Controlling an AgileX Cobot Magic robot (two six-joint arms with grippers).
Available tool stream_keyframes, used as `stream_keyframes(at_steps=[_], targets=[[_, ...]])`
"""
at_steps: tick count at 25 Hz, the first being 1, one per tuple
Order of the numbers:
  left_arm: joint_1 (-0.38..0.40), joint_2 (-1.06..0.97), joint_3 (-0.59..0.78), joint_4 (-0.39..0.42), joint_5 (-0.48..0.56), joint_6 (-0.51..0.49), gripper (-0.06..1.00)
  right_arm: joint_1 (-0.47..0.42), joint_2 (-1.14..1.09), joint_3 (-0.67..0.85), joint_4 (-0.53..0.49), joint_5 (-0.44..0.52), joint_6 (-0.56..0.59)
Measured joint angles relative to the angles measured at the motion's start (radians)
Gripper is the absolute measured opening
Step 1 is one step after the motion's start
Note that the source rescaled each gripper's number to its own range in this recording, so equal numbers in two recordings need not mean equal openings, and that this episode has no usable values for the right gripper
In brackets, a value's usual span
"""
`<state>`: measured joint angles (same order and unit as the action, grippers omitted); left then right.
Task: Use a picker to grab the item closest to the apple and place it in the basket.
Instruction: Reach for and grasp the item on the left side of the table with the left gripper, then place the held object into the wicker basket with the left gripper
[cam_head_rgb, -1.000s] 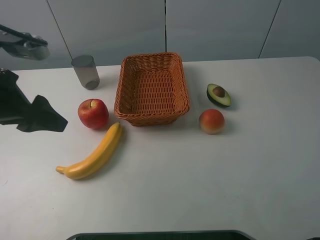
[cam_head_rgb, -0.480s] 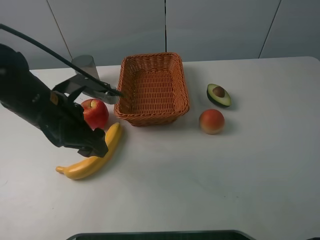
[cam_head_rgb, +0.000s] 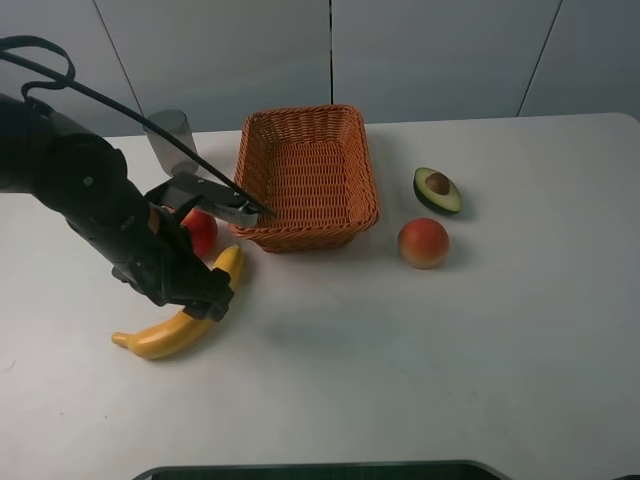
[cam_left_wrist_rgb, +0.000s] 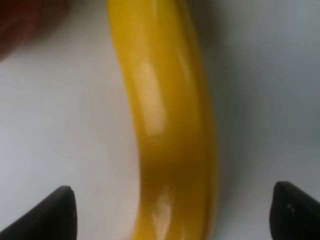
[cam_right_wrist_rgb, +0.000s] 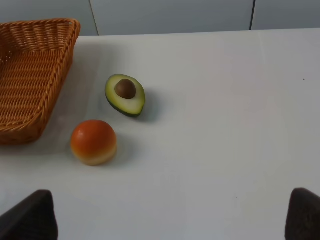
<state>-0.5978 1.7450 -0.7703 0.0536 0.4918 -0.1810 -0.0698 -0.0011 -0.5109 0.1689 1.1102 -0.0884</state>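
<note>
— Left claw (cam_head_rgb: 212, 300) first, from the high camera: where is it?
— Low over the banana (cam_head_rgb: 175, 325), which lies on the worktop (cam_head_rgb: 400, 360) just beside the apple (cam_head_rgb: 203, 230). The avocado (cam_head_rgb: 437, 190) and the round orange fruit (cam_head_rgb: 423, 242) sit close together, to the right of the basket (cam_head_rgb: 370, 170) (nothing in it that I can see). So the banana is the right item, I'd judge.
— And the left wrist camera?
— Fingers (cam_left_wrist_rgb: 57, 212) spread wide, one on either side of the banana, neither touching it. No grip yet.
— Right wrist camera?
— Right claw (cam_right_wrist_rgb: 167, 220) spread too, holding nothing, above bare worktop.
— So how far along?
— Target straddled, nothing more. Closing, lifting, carrying to the basket and letting go all remain.
</note>
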Motion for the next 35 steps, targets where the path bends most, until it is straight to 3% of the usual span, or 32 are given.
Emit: stream_keyframes(at_steps=[16, 17, 19, 20, 22, 35], targets=[[0.0, 0.122, -0.001, 0.004, -0.099, -0.022, 0.97, 0.0, 0.0, 0.0, 0.0, 0.0, 0.0], [0.0, 0.122, -0.001, 0.004, -0.099, -0.022, 0.92, 0.0, 0.0, 0.0, 0.0, 0.0, 0.0], [0.0, 0.122, -0.001, 0.004, -0.099, -0.024, 0.73, 0.0, 0.0, 0.0, 0.0, 0.0, 0.0], [0.0, 0.122, -0.001, 0.004, -0.099, -0.024, 0.55, 0.0, 0.0, 0.0, 0.0, 0.0, 0.0], [0.0, 0.122, -0.001, 0.004, -0.097, -0.024, 0.03, 0.0, 0.0, 0.0, 0.0, 0.0, 0.0], [0.0, 0.122, -0.001, 0.008, -0.095, -0.026, 0.0, 0.0, 0.0, 0.0, 0.0, 0.0, 0.0]])
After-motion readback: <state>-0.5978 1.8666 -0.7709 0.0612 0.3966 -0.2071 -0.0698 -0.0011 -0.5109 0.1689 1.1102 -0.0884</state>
